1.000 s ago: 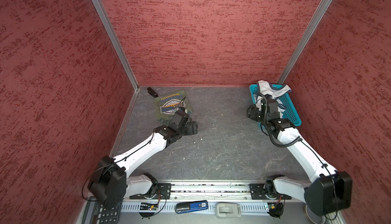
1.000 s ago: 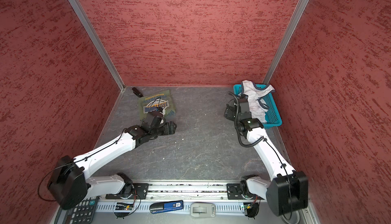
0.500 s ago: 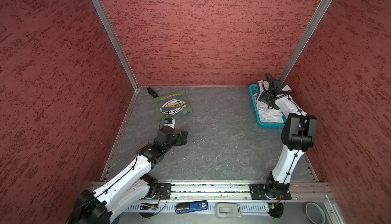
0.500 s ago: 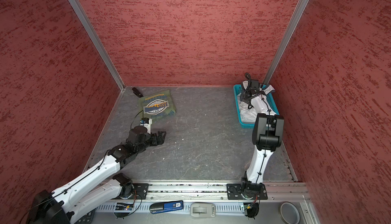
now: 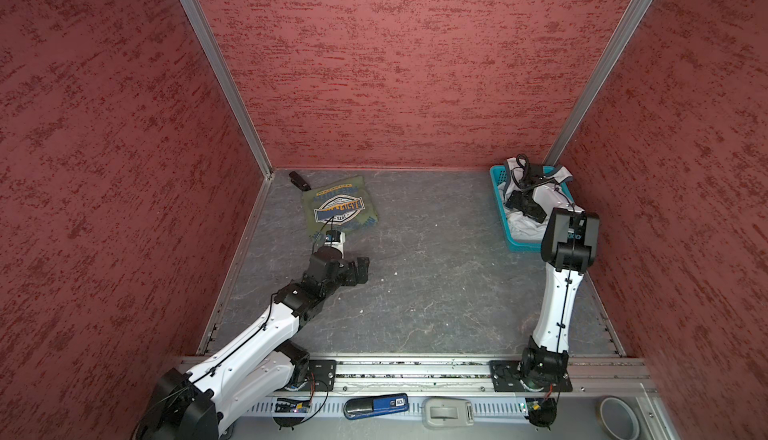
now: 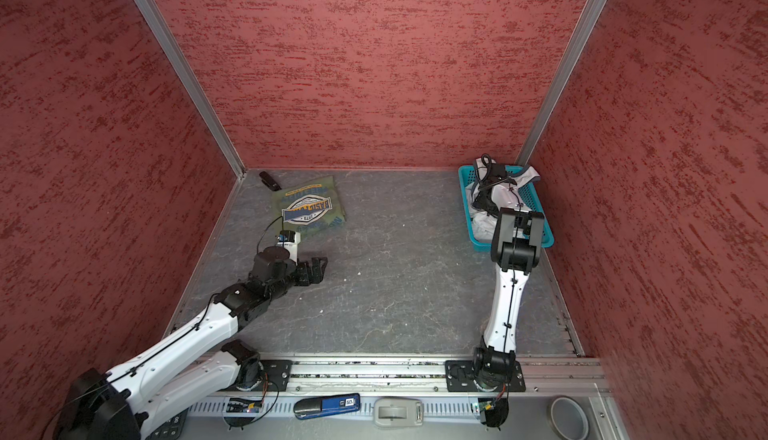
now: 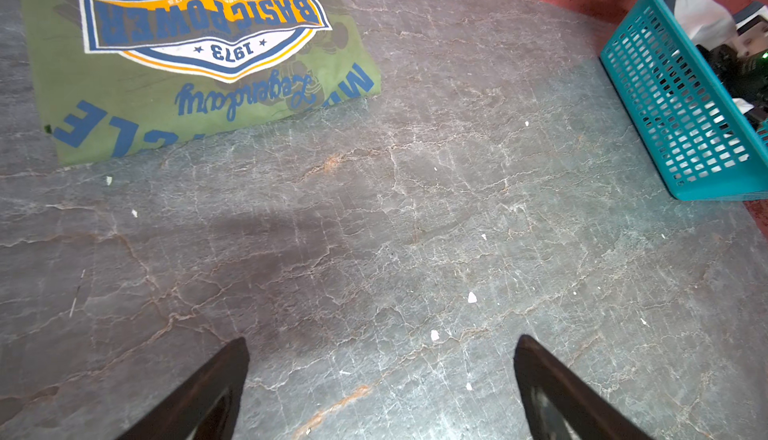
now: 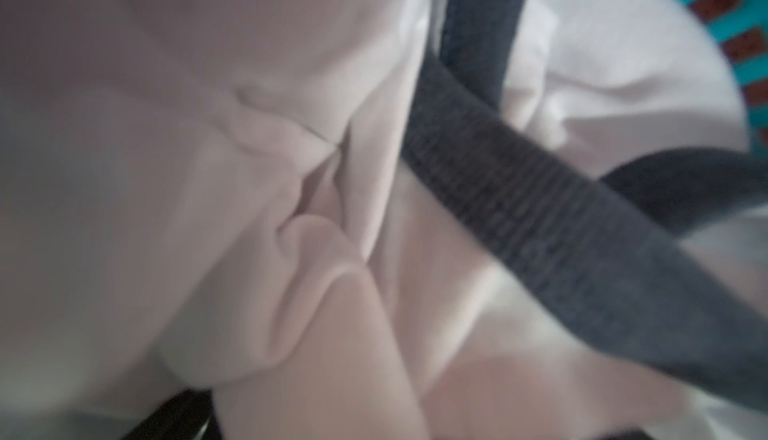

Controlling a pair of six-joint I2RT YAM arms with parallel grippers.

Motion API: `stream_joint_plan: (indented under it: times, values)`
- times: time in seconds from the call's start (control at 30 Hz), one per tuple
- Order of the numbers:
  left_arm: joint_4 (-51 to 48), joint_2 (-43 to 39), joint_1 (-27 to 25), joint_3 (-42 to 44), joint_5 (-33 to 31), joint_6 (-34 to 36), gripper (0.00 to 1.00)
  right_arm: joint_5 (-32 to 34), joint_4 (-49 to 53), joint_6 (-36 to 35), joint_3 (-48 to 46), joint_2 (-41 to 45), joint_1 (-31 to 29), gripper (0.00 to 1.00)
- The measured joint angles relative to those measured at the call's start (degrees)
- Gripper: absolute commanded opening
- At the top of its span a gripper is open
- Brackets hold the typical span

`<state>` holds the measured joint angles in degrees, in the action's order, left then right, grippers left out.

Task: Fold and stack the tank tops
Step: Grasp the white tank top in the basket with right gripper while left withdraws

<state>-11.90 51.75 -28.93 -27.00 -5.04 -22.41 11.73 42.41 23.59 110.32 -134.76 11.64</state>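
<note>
Top views, left arm: the left arm (image 5: 266,330) has drawn back from the olive green tank top (image 5: 338,209). The left jaws now hang over bare desk (image 5: 415,292), near the top's front edge but clear of it.
Top views, right arm: the right arm (image 5: 557,305) has swung from beside the turquoise basket (image 5: 500,209) to reach down into it. The right jaws are sunk among the white tank top (image 5: 519,228).
Left wrist, jaws: spread wide, nothing between them.
Left wrist, olive green tank top: a flat folded square, badge up, ahead of the jaws and untouched.
Right wrist, white tank top: crumpled cloth and grey trim (image 8: 519,176) fill the view, very close.
Right wrist, jaws: only a dark sliver shows, so I cannot tell whether they are gripping or released.
Meaning for the task: the green fold looks finished. The white top probably has to be lifted out next, folded and stacked on it.
</note>
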Motion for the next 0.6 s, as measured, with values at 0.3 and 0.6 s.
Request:
stream_joint_plan:
  times: [0.3,0.6]
  values:
    - [0.02,0.07,0.02,0.0,-0.7,0.0,1.0,-0.61,-0.72,0.24,1.62,-1.14,0.26,0.29]
    - [-0.02,-0.02,0.02,0.0,-1.46,0.0,1.0,-4.26,-6.58,0.37,-10.78,7.76,0.07,0.03]
